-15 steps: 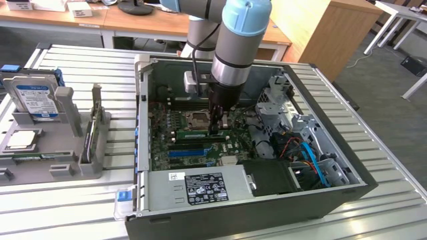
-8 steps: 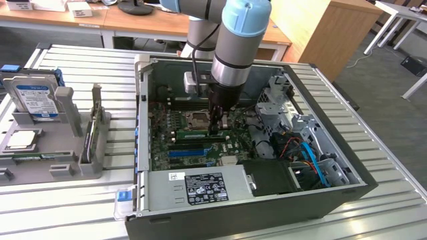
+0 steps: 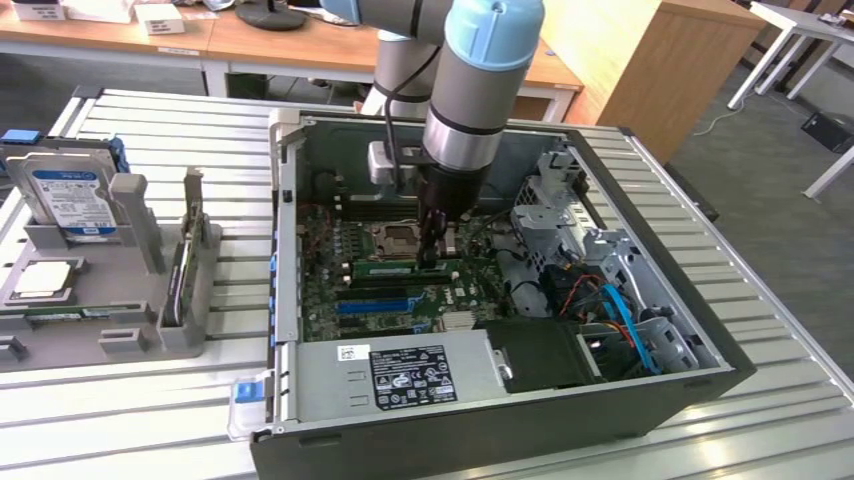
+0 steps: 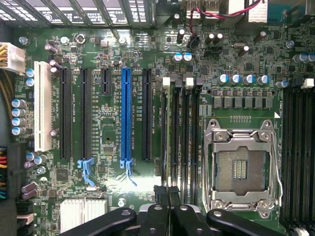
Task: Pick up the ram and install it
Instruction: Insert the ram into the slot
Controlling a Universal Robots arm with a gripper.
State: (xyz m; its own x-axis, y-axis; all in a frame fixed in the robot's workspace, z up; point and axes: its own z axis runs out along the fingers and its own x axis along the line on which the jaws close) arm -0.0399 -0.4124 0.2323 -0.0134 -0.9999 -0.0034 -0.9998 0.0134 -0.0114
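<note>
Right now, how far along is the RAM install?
Done: pick-up looks complete; the end effector is shut on the ram, down inside the open case. In hand: the ram is edge-on along the memory slots beside the CPU socket. Left: seating; I cannot tell whether it is pushed home or latched.

Open computer case [image 3: 534, 432], blue slot connector [image 4: 126, 115], CPU socket [image 4: 241, 169], hard drive [image 3: 74, 200]
</note>
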